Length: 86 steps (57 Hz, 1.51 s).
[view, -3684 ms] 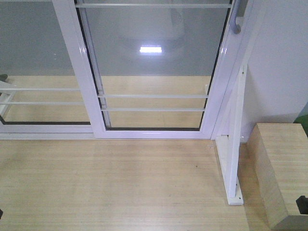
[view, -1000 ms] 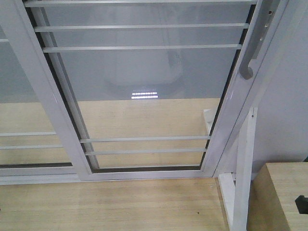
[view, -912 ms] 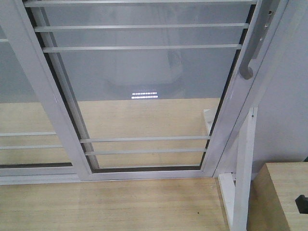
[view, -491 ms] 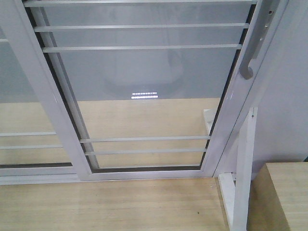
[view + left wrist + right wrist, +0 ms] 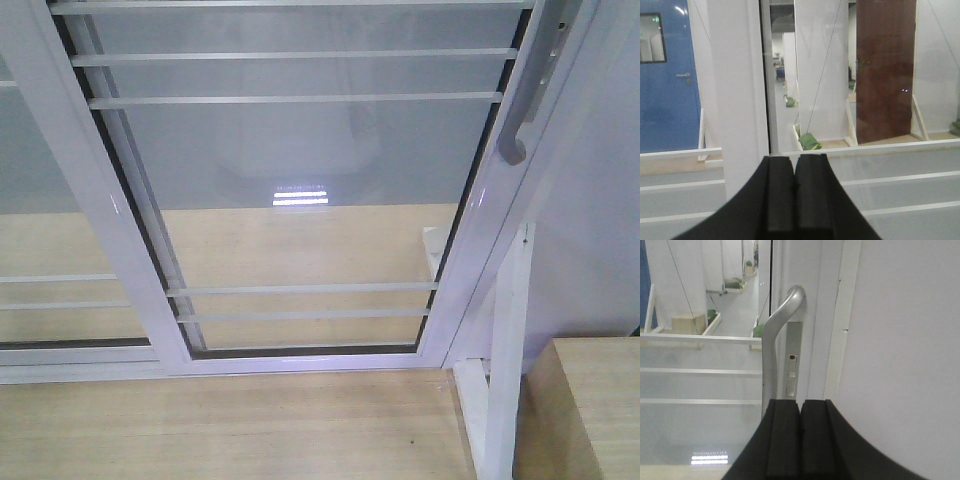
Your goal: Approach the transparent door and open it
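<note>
Our left gripper (image 5: 795, 195) and right gripper (image 5: 800, 440) have jaws pressed together; the handle (image 5: 772, 355) on the door (image 5: 300, 170) stands just beyond our right jaws.

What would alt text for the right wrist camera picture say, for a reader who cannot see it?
A curved grey-silver pull handle on the white stile of the transparent door stands ahead of the right gripper, whose black fingers are closed together on nothing. White bars cross the glass at left; a plain white surface fills the right.
</note>
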Tool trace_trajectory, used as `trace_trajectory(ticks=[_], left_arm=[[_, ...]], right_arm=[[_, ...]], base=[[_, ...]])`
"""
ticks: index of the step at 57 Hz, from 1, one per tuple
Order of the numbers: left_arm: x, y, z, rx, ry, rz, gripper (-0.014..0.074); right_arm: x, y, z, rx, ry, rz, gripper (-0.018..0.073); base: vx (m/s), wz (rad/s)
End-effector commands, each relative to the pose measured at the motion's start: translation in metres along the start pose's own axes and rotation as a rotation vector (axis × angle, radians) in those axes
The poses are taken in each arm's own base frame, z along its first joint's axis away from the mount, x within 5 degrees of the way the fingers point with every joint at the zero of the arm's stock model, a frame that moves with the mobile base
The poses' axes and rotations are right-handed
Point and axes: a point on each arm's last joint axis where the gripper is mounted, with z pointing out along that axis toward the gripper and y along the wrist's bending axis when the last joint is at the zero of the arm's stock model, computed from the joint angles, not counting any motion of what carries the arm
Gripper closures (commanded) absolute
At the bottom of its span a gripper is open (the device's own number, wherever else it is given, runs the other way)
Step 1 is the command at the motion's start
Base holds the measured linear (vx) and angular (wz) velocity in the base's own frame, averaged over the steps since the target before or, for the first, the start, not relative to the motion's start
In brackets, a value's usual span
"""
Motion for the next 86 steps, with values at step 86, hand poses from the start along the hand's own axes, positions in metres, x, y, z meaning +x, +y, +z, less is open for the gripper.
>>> trace_trajectory(ticks=[86], left_arm=[[0.047, -0.002, 0.152, -0.024, 0.089, 0.011, 0.0580]], right_arm=[[0.012, 0.051, 0.179, -0.098, -0.087, -0.132, 0.0549]], base=[[0.00, 0.00]])
